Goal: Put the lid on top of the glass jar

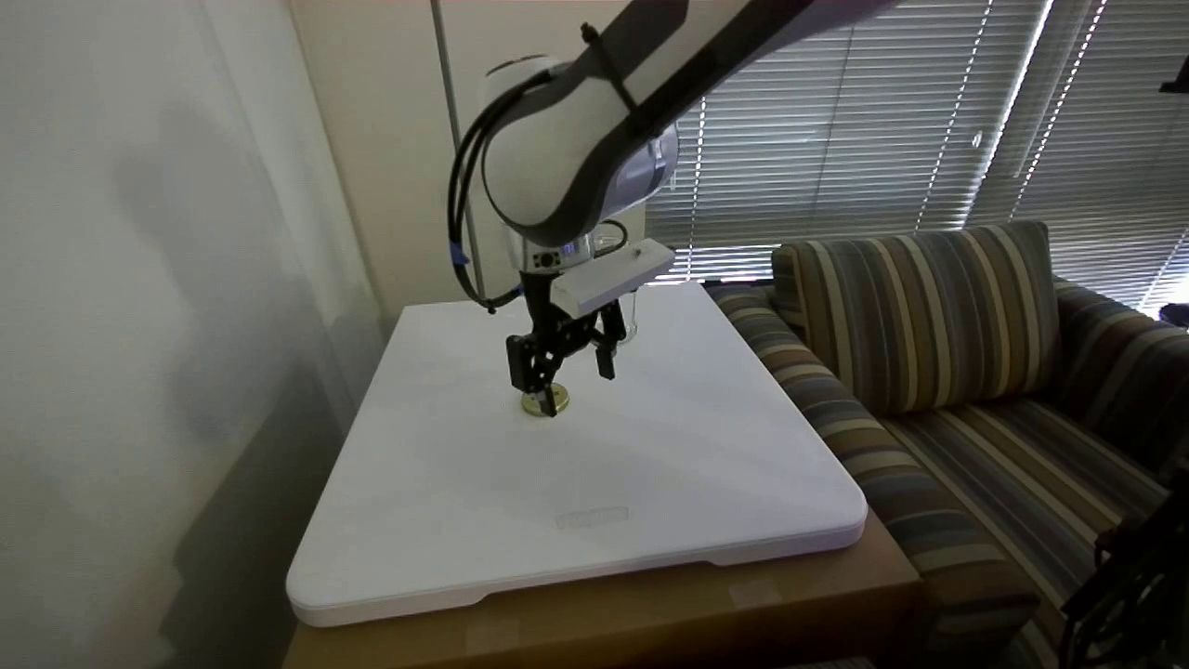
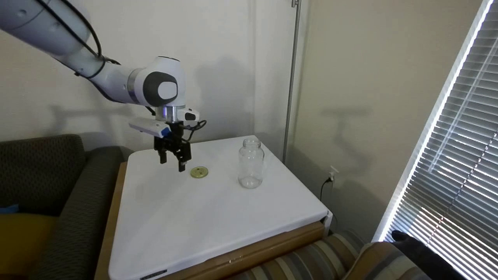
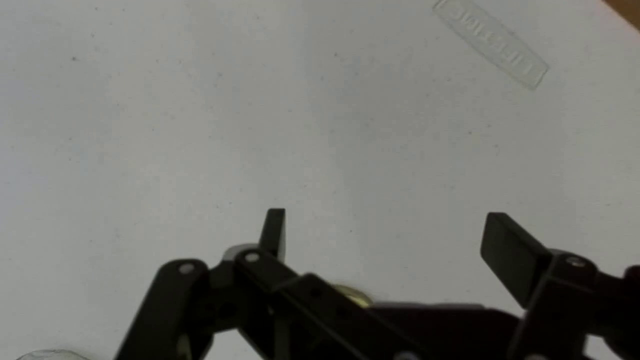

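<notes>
The gripper (image 2: pixel 172 165) hangs spread and empty above the board (image 2: pixel 194 217), off-centre from the lid (image 2: pixel 199 172), which lies flat there, apart from the upright jar (image 2: pixel 251 165), so dropping straight down could clip the lid or miss its thin edge.

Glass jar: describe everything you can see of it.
The glass jar looks clear, colourless, taller than wide, with rounded shoulders and a narrower neck. It stands upright, uncapped, on the white table, touching neither the lid nor the open pincer. In an exterior view, a white bar above the pincer partly hides it; the wrist view shows only what seems its rim, lower left.
</notes>
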Robot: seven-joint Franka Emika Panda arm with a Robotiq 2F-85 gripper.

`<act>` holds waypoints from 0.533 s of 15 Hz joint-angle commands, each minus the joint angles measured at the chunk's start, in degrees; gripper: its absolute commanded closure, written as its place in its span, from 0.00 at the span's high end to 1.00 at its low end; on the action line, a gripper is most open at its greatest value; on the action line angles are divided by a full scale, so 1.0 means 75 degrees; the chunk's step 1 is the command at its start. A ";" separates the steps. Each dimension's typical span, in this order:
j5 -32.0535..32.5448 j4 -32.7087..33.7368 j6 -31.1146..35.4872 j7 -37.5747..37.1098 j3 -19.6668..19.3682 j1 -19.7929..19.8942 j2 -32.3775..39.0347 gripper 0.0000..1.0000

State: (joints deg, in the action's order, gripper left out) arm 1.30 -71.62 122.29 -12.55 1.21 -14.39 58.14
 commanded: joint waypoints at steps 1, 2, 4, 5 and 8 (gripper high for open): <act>-0.0025 0.1221 -0.0318 -0.0028 -0.0063 0.0174 0.0762 1.00; -0.0068 0.1362 -0.0241 -0.0085 -0.0057 0.0187 0.0883 1.00; -0.0144 0.1662 -0.0063 -0.0168 -0.0022 0.0212 0.1168 1.00; -0.0179 0.1814 -0.0012 -0.0251 -0.0019 0.0204 0.1311 1.00; -0.0118 0.2185 0.0369 -0.0625 -0.0137 0.0051 0.1716 1.00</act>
State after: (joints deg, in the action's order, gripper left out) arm 0.60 -59.91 122.79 -15.08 0.63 -13.49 67.00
